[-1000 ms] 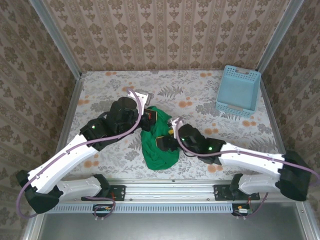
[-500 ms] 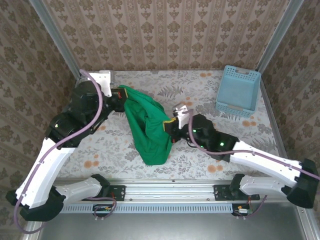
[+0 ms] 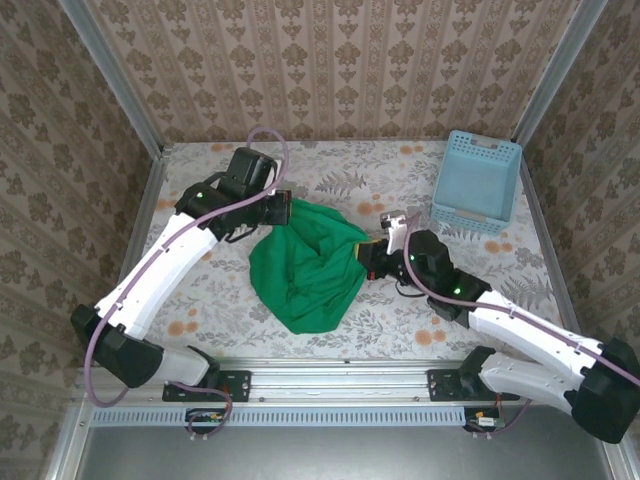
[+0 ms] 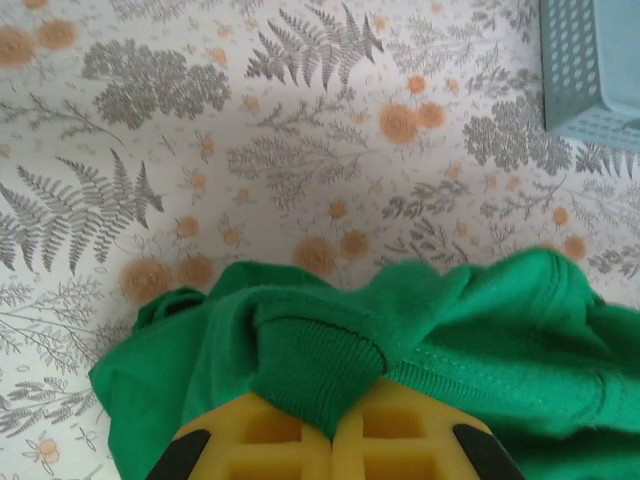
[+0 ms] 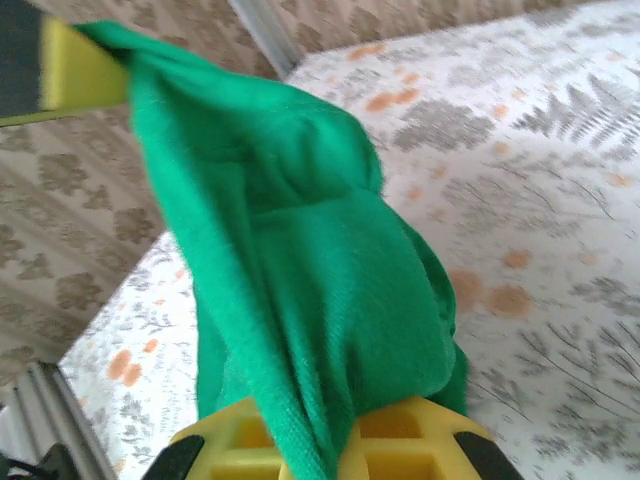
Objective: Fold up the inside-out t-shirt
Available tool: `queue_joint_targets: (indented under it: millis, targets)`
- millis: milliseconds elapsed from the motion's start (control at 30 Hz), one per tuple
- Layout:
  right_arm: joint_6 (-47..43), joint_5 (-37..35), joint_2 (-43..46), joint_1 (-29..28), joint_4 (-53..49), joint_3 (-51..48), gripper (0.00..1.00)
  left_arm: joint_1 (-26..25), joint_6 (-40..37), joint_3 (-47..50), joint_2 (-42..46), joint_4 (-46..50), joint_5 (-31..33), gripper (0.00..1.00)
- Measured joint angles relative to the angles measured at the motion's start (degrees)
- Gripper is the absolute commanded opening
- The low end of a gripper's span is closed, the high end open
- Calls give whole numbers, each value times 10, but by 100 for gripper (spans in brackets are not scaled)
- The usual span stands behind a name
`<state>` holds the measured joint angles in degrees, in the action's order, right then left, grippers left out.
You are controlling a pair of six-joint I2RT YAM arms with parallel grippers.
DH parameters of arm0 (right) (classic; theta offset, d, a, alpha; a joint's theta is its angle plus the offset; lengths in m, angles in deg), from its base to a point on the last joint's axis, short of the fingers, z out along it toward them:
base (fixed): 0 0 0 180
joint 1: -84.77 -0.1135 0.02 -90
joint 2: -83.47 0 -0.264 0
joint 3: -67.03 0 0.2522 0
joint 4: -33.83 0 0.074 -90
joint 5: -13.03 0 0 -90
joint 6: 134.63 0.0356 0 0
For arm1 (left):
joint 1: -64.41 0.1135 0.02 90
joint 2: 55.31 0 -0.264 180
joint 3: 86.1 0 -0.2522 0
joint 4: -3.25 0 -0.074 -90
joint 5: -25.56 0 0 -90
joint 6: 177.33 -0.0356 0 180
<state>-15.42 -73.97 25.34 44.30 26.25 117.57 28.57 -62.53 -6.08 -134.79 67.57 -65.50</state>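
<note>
The left tool and right tool each pinch the t-shirt, apparently spreading it; next probably means laying it flat on the tabletop

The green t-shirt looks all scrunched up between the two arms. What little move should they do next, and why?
Probably pull the left jaws and right jaws gently apart. Each is shut on an edge of the green t-shirt, yet it sags between them in a wrinkled heap, too bunched to fold.

Bright even light, soft shadows; wrist views slightly blurred.
</note>
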Motion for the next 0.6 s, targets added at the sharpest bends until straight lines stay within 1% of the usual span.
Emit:
queue_joint_targets:
  millis: [100,167,267,333,400,467,500,567,600]
  targets:
    - [15,-12,-41,1,-22,0,0,5,-8,-1,-15,1,-11,0]
    - [23,-22,-68,1,-44,0,0,8,-12,-1,-40,0,-17,0]
    - [26,-24,-80,1,-63,0,0,11,-17,0,-82,-2,-24,0]
    - [26,-17,-78,1,-61,0,0,14,-18,1,-103,-3,-30,4]
    - [26,0,-69,2,-54,-1,0,20,-21,-15,-127,3,-42,13]
    - [37,5,-47,6,-44,-4,0,26,-29,-54,-167,5,-52,30]
    - [44,4,-37,12,-40,-5,0,26,-33,-78,-187,5,-55,35]
    - [70,-4,-23,42,-38,-8,0,26,-36,-115,-219,0,-58,43]
    - [82,-11,-21,58,-39,-10,0,25,-38,-119,-224,-5,-58,47]
